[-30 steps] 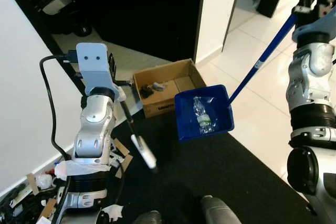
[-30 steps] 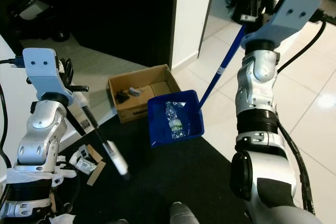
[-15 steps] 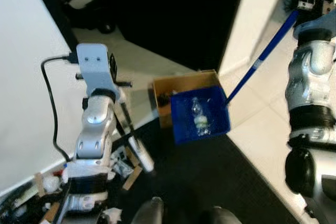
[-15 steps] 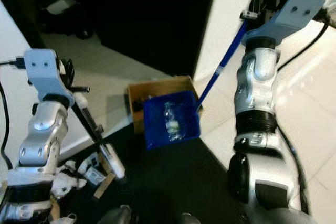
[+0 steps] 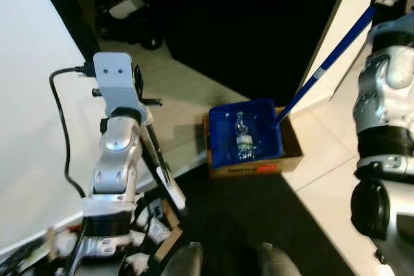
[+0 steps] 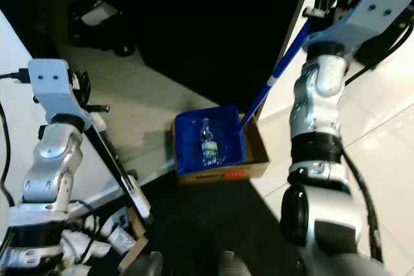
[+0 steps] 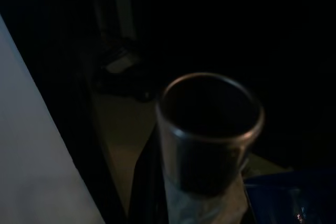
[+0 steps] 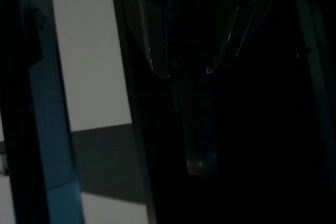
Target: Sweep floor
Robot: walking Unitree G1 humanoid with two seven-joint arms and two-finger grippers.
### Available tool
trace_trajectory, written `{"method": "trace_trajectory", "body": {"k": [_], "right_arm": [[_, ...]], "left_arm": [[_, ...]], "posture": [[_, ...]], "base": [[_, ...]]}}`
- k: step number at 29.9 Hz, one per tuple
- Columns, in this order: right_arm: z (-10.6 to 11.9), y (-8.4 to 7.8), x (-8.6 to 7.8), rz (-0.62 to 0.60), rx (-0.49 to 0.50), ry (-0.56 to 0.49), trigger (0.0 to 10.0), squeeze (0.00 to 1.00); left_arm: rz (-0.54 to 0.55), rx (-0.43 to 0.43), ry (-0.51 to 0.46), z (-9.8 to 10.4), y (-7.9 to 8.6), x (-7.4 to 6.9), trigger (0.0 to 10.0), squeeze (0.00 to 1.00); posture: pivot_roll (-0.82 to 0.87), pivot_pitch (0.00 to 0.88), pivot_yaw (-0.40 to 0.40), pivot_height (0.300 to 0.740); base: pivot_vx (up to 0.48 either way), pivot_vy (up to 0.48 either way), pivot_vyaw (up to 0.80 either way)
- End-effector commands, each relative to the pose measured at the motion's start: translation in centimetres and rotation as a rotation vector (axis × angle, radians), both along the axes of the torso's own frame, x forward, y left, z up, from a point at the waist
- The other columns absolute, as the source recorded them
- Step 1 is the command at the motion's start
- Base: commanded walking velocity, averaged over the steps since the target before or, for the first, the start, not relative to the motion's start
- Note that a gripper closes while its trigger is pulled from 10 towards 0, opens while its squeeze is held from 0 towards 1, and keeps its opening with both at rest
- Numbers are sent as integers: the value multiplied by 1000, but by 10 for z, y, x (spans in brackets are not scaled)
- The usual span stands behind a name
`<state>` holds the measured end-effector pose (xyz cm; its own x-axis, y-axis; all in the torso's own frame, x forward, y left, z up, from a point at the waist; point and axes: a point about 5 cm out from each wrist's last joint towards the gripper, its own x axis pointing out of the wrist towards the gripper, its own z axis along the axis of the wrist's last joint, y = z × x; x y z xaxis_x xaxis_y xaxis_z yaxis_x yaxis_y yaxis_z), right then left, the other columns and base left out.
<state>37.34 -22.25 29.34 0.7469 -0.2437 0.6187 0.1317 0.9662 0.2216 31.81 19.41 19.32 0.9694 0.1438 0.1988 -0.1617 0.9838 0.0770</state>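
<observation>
A blue dustpan (image 5: 246, 135) on a long blue handle (image 5: 326, 66) hangs directly over an open cardboard box (image 5: 284, 159) that sits on the floor where the dark mat meets pale tile. A clear plastic bottle (image 5: 242, 136) lies inside the dustpan, so the pan seems to be held there to tip its load into the box. The handle rises to the upper right toward the robot's right arm (image 5: 381, 88); the right gripper is at the top of the frame, at the handle's upper end, and its dark wrist picture does not settle whether its fingers are spread or pinching the handle.

On the left, the robot's left arm (image 5: 116, 153) is raised beside a white wall, with a black broom stick (image 6: 113, 159) slanting down from it toward the floor. The broom looks parked out of the way while the pan is emptied. The left gripper's fingers cannot be made out either, so its grip is unclear.

Scraps of paper and cardboard (image 6: 119, 240) lie on the floor near the foot of the broom, apparently litter not yet swept.
</observation>
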Motion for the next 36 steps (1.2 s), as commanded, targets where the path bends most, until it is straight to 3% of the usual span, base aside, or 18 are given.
{"method": "trace_trajectory", "body": {"k": [1, 23, 36], "right_arm": [[11, -4, -5, -25, 15, -69, 10000, 0], [7, -10, -7, -60, 26, -63, 10000, 0], [10, -10, -8, -99, -71, -70, 10000, 0]], "left_arm": [[-13, 18, -29, 5, -2, 0, 10000, 0], [-47, 32, -29, 6, -5, 1, 10000, 0], [-66, 26, -21, 2, -7, -1, 10000, 0]], "posture": [[41, 70, 13, 740], [45, 74, 34, 740], [45, 78, 33, 740]], "base": [[472, 0, 0], [444, 0, 0], [0, 0, 0]]}}
